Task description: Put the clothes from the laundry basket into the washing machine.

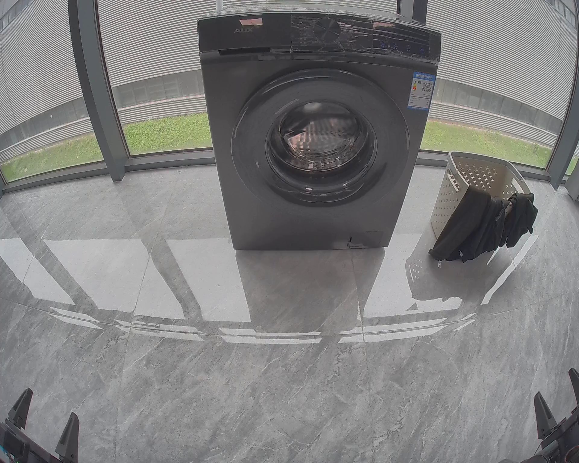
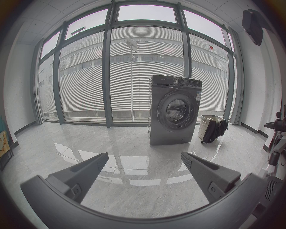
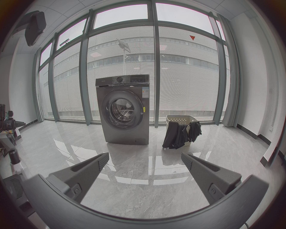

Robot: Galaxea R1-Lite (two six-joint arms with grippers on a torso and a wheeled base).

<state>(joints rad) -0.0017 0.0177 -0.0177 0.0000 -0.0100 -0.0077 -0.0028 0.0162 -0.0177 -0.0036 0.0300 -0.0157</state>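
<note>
Left hand [image 2: 144,154] and right hand [image 3: 144,154] gape wide, both empty.

The washing machine [image 1: 241,193] bears a blue sticker [image 1: 421,90], print too small.

Room interior, daylight. A polished grey marble-pattern tile floor [image 1: 289,374] spans the room and carries bright window reflections [image 1: 205,277]. The far side is a floor-to-ceiling window wall [image 2: 86,74] divided by dark metal mullions [image 2: 106,74], with a row of transom panes above. Through the glass: a ribbed grey building [image 3: 187,89], a strip of grass [image 1: 169,132] at its foot, and a street lamp [image 2: 131,44]. A small red triangle sticker [image 3: 192,37] sits on one pane. White side walls [image 3: 259,89] meet the floor at a dark baseboard [image 3: 247,131]. White ceiling panels [image 2: 74,9]; the robot's own dark head shows in an upper corner of the wrist views.
</note>
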